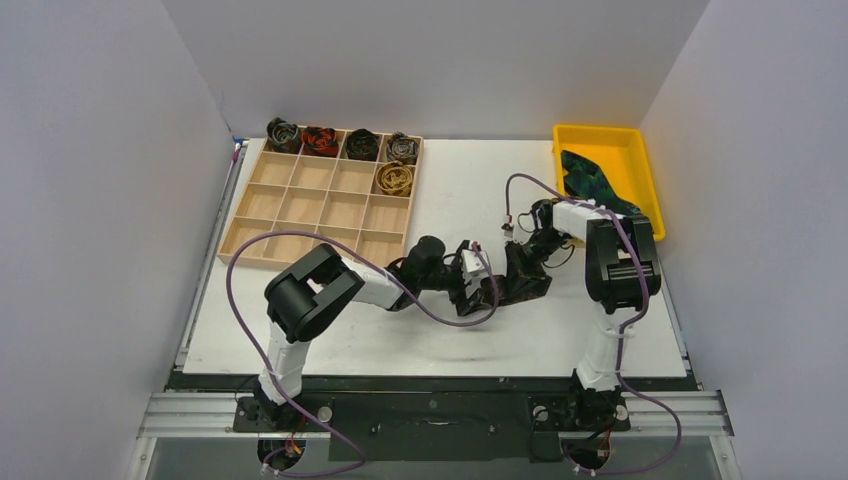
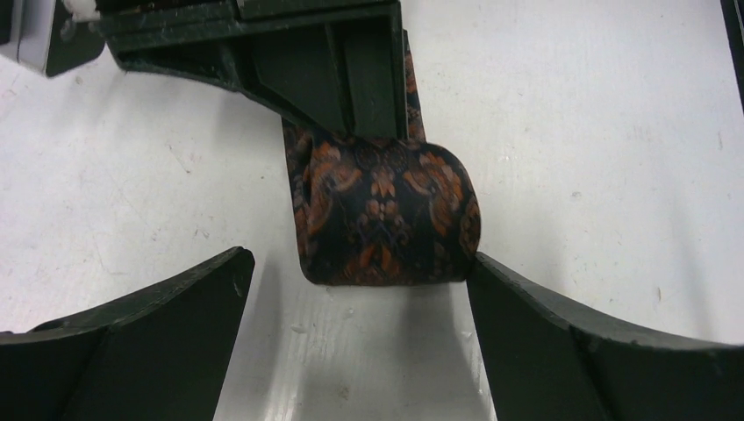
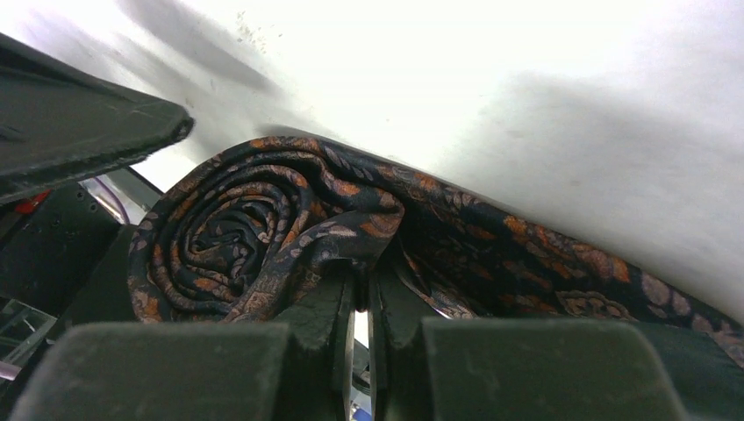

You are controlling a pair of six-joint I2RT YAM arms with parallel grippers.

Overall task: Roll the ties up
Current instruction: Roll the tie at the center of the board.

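Observation:
A dark brown-black tie with orange pattern [image 2: 382,215] lies partly rolled into a coil [image 3: 232,232] at the table's middle [image 1: 527,285]. My right gripper [image 3: 361,272] is shut on a fold of its fabric beside the coil, and it shows from the front in the left wrist view [image 2: 338,74]. My left gripper [image 2: 360,263] stands open around the near end of the coil; its right fingertip [image 2: 491,281] touches the coil's edge, the left one is apart. A green-blue tie [image 1: 590,180] lies in the yellow bin [image 1: 640,150].
A wooden compartment tray [image 1: 300,205] stands at the back left with several rolled tie coils [image 1: 360,145] in its far cells. The two arms [image 1: 420,265] meet close together at mid-table. White walls enclose the table on three sides.

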